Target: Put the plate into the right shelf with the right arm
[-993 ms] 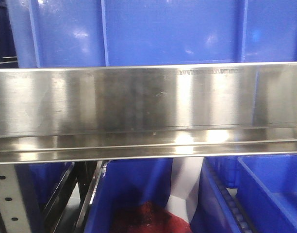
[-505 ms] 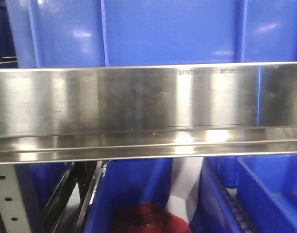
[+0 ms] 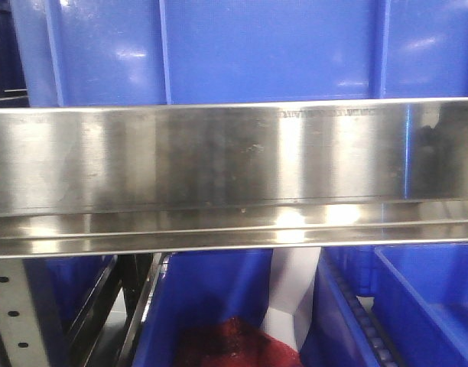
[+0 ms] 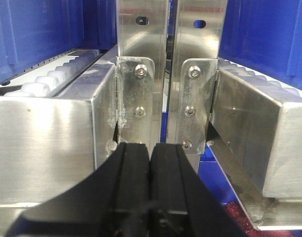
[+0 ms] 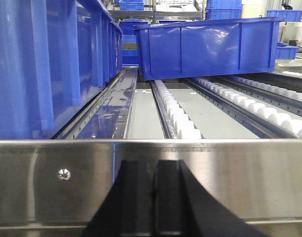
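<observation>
**Plate out of sight; both arms face steel shelf rails**

Plate appears in none of the three views, so where it lies cannot be told.

Right wrist view: the right gripper (image 5: 153, 197) has its black fingers (image 5: 133, 197) clenched together, nothing between them, right up against the brushed-steel front rail (image 5: 230, 182) of the shelf. Beyond the rail's top edge a bare grey surface (image 5: 210, 118) runs back between lines of white rollers (image 5: 173, 111). A tall blue bin (image 5: 47, 64) walls the left edge of that lane; a second bin (image 5: 210, 47) sits tilted across the far end. The stretch between rail and far bin is open.

Left wrist view: the left gripper (image 4: 150, 187) is also clenched, fingers (image 4: 133, 182) touching, holding nothing. It sits just before two steel uprights (image 4: 141, 64) with a narrow gap between them, boxed steel beams (image 4: 47, 143) to either side.

Front view: a broad steel rail (image 3: 219, 168) crosses the whole width, a blue bin (image 3: 257, 50) above it. Below, lower bins (image 3: 425, 298), one showing something red (image 3: 234, 344), and a perforated grey upright (image 3: 16, 313) at the bottom-left corner.
</observation>
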Motion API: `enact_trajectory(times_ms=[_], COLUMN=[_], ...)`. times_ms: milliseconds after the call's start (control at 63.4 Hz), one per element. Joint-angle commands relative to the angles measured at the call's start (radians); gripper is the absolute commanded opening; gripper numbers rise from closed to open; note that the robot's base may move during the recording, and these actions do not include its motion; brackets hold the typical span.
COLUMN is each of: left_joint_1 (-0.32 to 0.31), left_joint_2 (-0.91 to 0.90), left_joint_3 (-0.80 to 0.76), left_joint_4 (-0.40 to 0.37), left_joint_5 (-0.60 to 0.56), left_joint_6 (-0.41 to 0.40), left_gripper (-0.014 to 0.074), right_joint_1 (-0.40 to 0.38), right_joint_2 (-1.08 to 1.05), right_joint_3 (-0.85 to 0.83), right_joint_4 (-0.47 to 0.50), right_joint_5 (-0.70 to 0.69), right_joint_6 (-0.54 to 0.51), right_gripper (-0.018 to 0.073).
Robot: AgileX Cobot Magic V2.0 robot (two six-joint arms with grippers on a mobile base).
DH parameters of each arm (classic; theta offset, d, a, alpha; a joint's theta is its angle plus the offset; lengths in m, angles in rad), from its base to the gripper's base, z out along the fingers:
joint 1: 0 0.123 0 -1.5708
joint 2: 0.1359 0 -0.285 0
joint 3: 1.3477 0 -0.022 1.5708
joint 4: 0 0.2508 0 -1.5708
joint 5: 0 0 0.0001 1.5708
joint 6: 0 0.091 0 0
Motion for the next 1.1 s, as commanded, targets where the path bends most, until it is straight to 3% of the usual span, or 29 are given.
enact_trajectory(times_ms=[0,1088], left_joint_1=[0.001,0.001], left_joint_2=[-0.006,-0.006], left_joint_3=[0.010,0.010], left_joint_4=[-0.006,-0.006], left_joint_5=[-0.085,-0.085], left_joint_6=[-0.003,-0.003], left_gripper=[-0.0047,-0.0047], right_joint_1=[-0.007,-0.007], right_joint_2=[0.008,0.008], right_joint_3=[-0.004,-0.004], right_joint_4=[-0.003,-0.003], right_joint_5=[-0.081,-0.075], right_joint_6=[-0.002,-0.002], right_gripper=[0.0056,0.0056])
